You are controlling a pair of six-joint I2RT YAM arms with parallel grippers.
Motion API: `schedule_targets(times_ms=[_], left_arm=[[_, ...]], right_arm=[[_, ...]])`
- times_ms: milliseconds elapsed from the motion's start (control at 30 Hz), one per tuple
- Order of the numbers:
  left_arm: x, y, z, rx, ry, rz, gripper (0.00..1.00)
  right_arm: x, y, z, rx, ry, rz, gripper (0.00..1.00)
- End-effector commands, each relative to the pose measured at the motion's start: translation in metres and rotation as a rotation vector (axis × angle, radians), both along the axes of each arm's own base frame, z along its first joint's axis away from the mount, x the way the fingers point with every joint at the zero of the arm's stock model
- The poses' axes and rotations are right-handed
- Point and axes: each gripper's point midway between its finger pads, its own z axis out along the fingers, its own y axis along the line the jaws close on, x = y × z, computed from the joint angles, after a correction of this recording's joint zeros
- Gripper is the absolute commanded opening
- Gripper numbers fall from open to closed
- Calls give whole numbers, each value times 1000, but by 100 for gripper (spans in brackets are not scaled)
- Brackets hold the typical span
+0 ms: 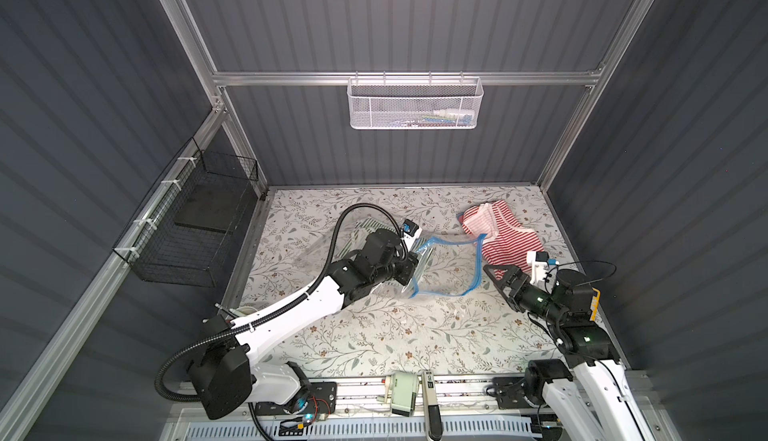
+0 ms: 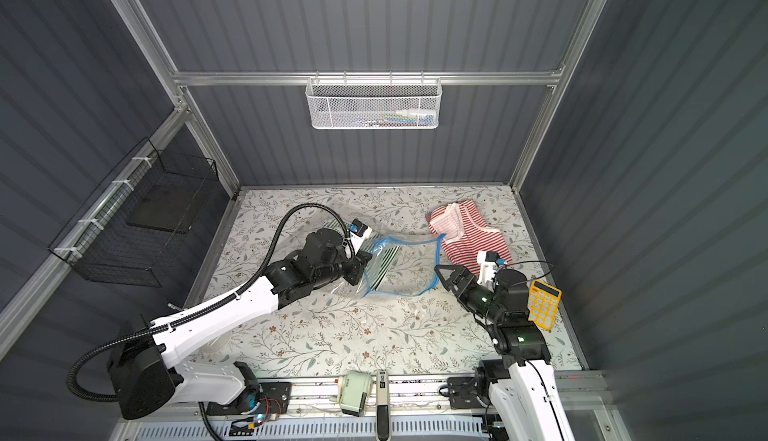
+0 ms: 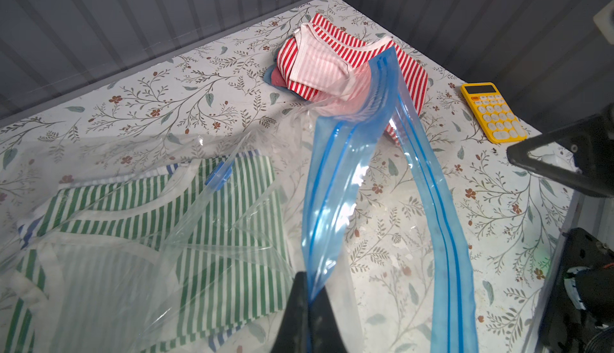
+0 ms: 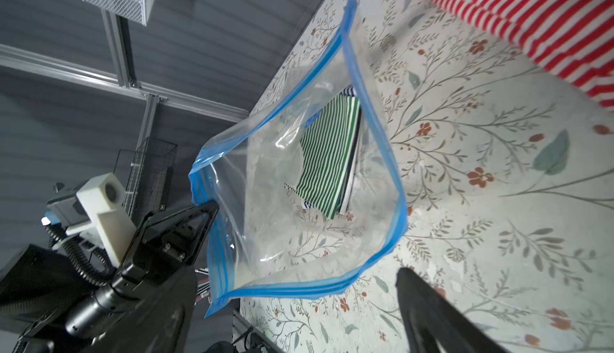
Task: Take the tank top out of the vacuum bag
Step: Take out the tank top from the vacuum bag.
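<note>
Left pincer (image 3: 310, 298) pinched tight; right pincer (image 1: 492, 279) spread wide, facing it.

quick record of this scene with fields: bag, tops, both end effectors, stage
bag: clear plastic vacuum bag with a blue zip strip, mouth open, on the floral tabletop
inside bag: green-and-white striped tank top
left end effector: shut on the bag's zip strip
right end effector: open, near the mouth, holding nothing
outside bag: red-and-white striped top
other: yellow calculator
stage: tank top not yet out
</note>
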Motion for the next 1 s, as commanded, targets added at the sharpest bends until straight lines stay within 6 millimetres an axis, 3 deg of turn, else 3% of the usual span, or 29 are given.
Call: schedule_targets(times_ms=[0,300,567,700,967], left_arm=[[-1,-3,15,-39,8,-5,0],[-4,-3,15,-51,19,-9,0],[-4,-5,21,-69,2,-18,0],[-4,-6,20,-69,3,-23,0],[-6,-3,17,-65,7,-17,0]], right_arm=[[-2,10,14,25,-21,0,92],[20,43,17,31,-20,73,88],[51,59,7,-23,1,23,81],[64,68,-7,-27,30,29,78],[64,85,-19,-34,49,67,77]])
